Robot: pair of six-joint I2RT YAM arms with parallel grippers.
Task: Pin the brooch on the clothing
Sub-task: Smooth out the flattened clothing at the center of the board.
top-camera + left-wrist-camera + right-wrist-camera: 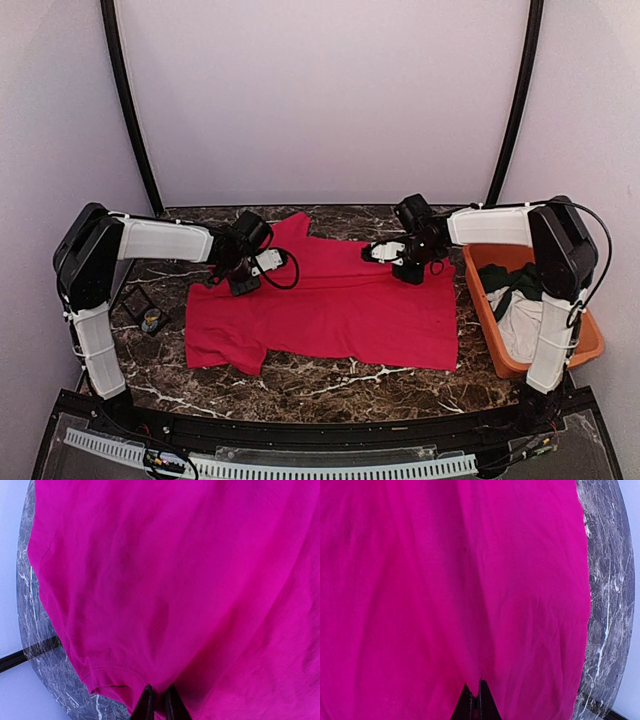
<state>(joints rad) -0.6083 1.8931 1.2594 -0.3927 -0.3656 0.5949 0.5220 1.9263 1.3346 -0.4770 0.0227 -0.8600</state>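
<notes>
Orange bin (476, 285) just beside red T-shirt (340, 300)

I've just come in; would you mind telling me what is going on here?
Two robot arms are working on a red T-shirt spread on the marble table. The left hand and the right hand each pinch its fabric near the far edge. No brooch shows on the shirt yet. An orange basket of other clothes sits at the right.
</notes>
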